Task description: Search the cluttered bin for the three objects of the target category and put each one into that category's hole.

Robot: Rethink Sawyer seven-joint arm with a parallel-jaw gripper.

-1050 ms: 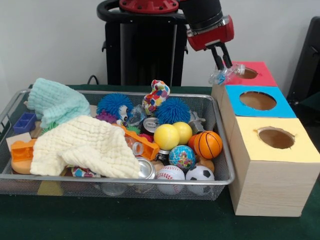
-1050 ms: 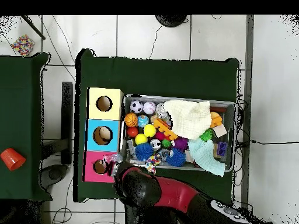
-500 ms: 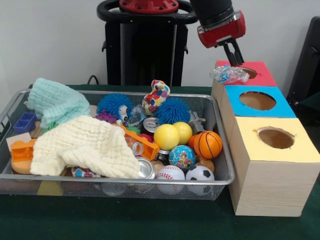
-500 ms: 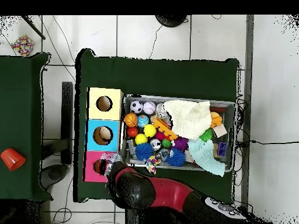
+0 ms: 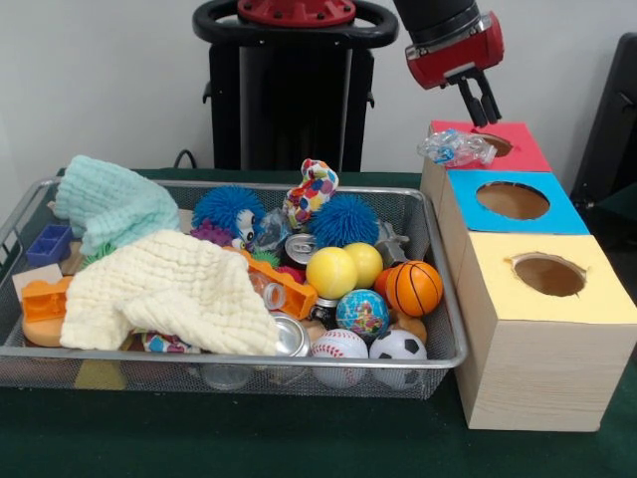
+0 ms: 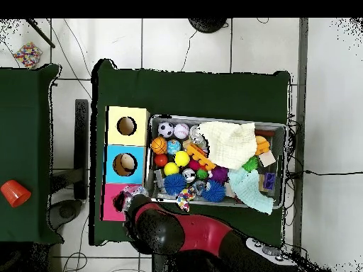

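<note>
A crumpled clear plastic bottle (image 5: pixel 456 149) lies on the left edge of the red box (image 5: pixel 523 151), beside its hole, with part of it hanging over the side. My gripper (image 5: pixel 486 118) hangs a little above and to the right of the bottle, closed and holding nothing. In the overhead view the bottle (image 6: pixel 132 191) shows at the pink box's (image 6: pixel 111 200) corner, and my arm (image 6: pixel 170 230) covers the gripper. The wire bin (image 5: pixel 249 360) holds several balls, spiky toys, cans and two cloths.
A blue box (image 5: pixel 513 227) and a yellow box (image 5: pixel 557 309), each with a round hole, stand in a row nearer than the red one, right of the bin. A cream cloth (image 5: pixel 169 289) covers the bin's front left. A red cup (image 6: pixel 14 192) sits on a side table.
The closed gripper nudged the bottle, which came to rest on the red box's edge. The gripper then rose and shifted right, away from it.
</note>
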